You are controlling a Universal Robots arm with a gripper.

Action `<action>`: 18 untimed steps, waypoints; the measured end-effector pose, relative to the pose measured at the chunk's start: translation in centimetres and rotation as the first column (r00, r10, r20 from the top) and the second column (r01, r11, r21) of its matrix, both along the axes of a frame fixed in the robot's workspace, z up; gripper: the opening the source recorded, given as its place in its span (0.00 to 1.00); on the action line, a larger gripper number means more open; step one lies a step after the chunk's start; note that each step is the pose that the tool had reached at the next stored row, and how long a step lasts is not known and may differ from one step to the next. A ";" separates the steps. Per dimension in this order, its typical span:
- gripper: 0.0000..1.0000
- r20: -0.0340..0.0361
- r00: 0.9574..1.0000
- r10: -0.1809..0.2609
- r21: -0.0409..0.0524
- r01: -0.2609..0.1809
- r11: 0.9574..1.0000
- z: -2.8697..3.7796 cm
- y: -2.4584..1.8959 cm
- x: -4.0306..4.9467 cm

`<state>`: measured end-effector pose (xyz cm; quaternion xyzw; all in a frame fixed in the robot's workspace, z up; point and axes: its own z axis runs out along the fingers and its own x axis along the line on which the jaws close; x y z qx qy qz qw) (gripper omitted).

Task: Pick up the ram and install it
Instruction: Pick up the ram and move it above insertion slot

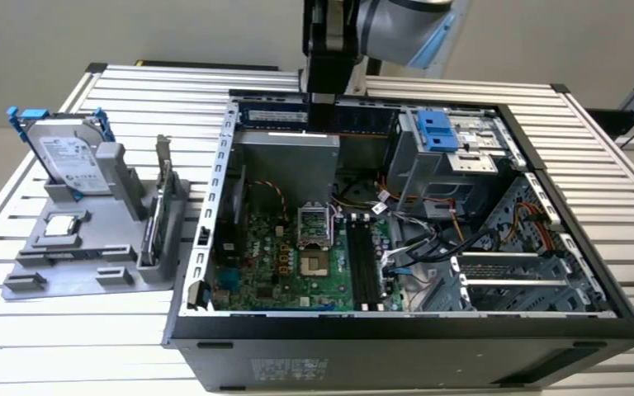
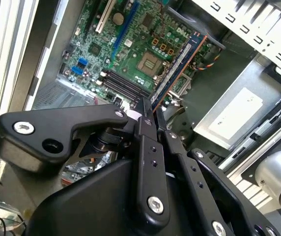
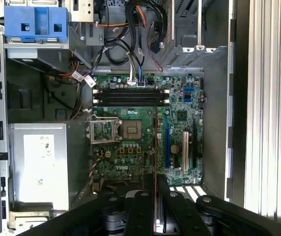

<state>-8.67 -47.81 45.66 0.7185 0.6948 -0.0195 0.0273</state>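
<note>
A slatted metal table (image 1: 108, 91) carries an open computer case (image 1: 405, 330); in the exterior view the ram (image 1: 278, 116) hangs over the case's 12 o'clock edge, clenched on edge in the gripper (image 1: 323, 101). The memory slots (image 1: 361, 264), apparently vacant, lie toward 6 o'clock from it on the motherboard (image 1: 284, 264). I judge this the carry stage, pick-up done and seating not; the stick lies crosswise to the slots, so installing calls for a quarter turn and close alignment above one slot
</note>
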 end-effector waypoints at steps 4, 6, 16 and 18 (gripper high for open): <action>0.00 0.000 1.000 0.000 0.000 0.000 1.000 0.05 0.00 0.38; 0.00 0.000 1.000 0.000 0.000 0.000 1.000 0.07 0.00 0.56; 0.00 0.000 1.000 0.000 0.000 0.000 1.000 0.20 0.00 1.57; 0.00 0.000 1.000 0.000 0.000 0.000 1.000 0.22 0.00 1.76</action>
